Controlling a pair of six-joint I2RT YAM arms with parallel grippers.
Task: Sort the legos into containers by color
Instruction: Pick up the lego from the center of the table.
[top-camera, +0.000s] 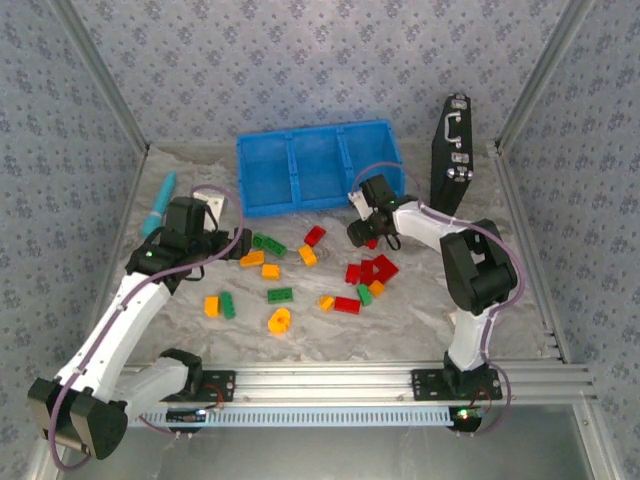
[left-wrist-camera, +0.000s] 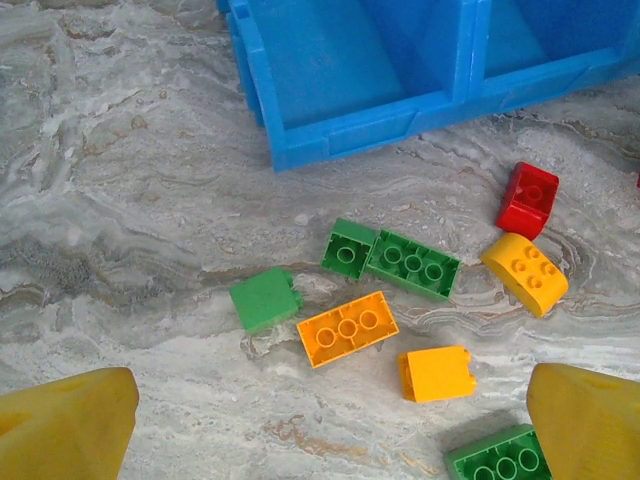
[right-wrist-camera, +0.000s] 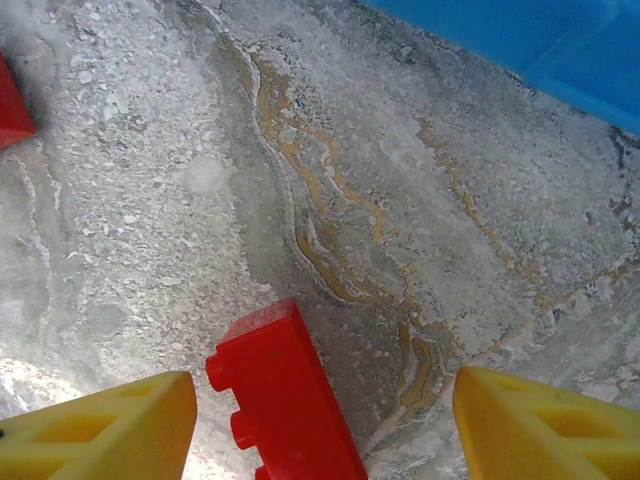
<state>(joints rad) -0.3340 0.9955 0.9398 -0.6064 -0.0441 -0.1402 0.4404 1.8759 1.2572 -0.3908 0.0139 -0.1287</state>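
some twenty legos (top-camera: 280, 295) in red, green and orange-yellow lie scattered over the middle of a grey-white marbled tabletop (top-camera: 420, 330) veined with tan streaks. blue-grey wallpaper (top-camera: 300, 60) with a small repeating motif covers the back and side walls. aluminium posts (top-camera: 102, 75) run up the corners, and a slotted aluminium rail (top-camera: 330, 385) spans the bottom of the frame under both arm bases. the blue tray (top-camera: 290, 205), with three compartments side by side, sits at upper centre. a black case (top-camera: 452, 150) stands on edge at upper right, and a teal cylinder (top-camera: 160, 205) lies near the left wall. the left end effector (top-camera: 240, 243) hangs left of centre beside green and orange bricks. in the left wrist view its yellow fingers (left-wrist-camera: 70, 420) are spread wide with nothing held. the right end effector (top-camera: 368, 232) is just below the tray's right compartment, also spread wide. a red brick (right-wrist-camera: 285, 400) lies on the stone between its fingers (right-wrist-camera: 100, 430), with a gap on each side.
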